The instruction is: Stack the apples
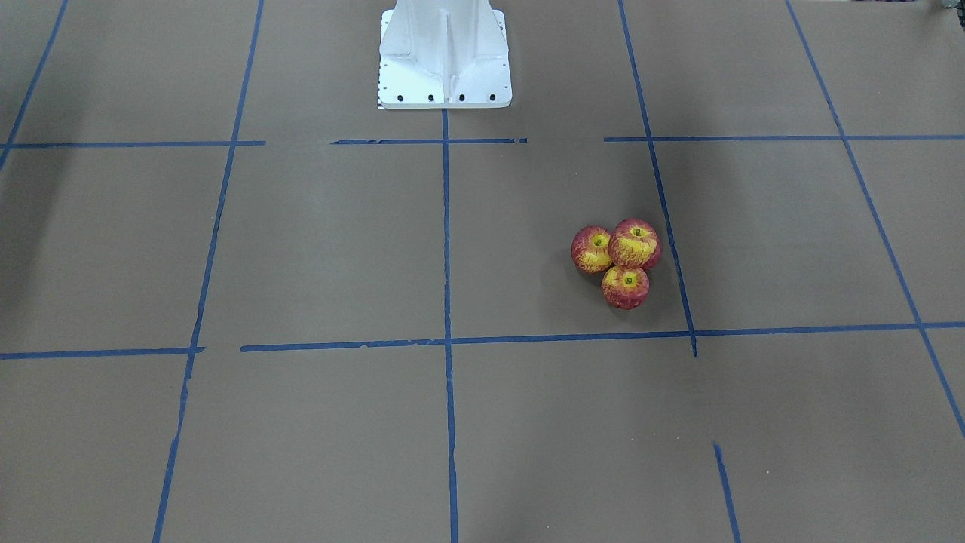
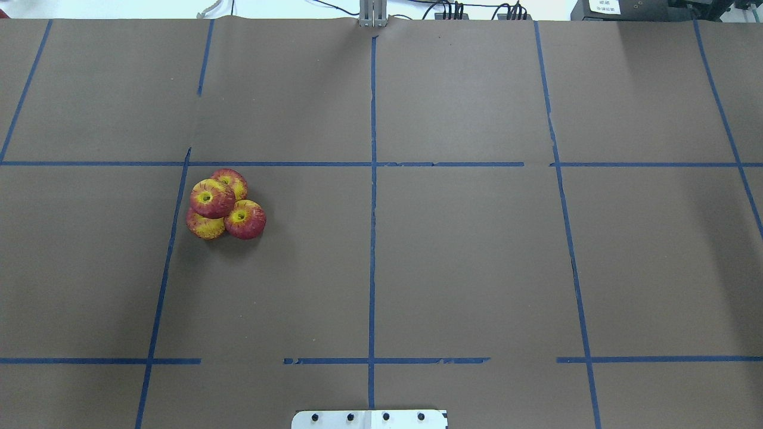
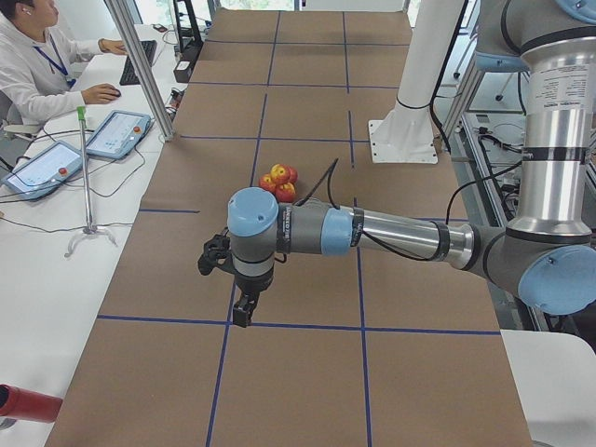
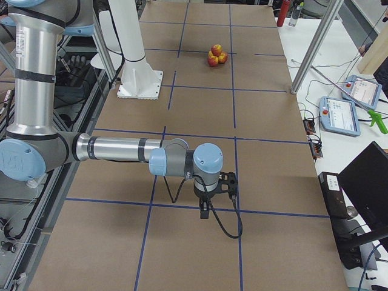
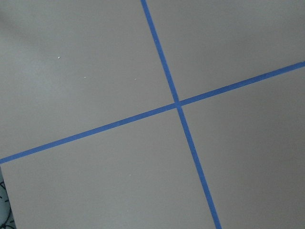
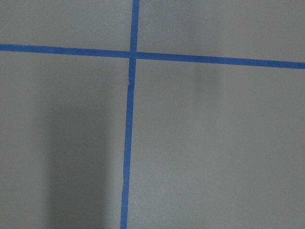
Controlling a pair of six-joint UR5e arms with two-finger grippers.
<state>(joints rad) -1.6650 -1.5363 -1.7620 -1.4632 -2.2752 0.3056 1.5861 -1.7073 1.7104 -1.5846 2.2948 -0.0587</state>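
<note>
Cannot tell whether left gripper (image 3: 242, 315) or right gripper (image 4: 205, 211) stands apart or together (side views only). Point straight down off level, outstretched forearms (image 3: 400, 233), well apart from the apples (image 2: 225, 205). Sit piled at nine o'clock of table (image 2: 477, 268) centre, one atop three. Probably light, stiff, slick, prone to roll; best pinched across the equator.

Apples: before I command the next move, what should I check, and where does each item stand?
1. All four apples gathered in one touching cluster: ok.
2. The top apple resting on the other three: ok.
3. The left claw apart from the pile: ok, well away in the side view.
4. The right claw apart from the pile: ok, far down the table.
5. Claws open or shut: cannot tell.
6. Wrist cameras sighting the pile: not ok, they show only tape lines.
</note>
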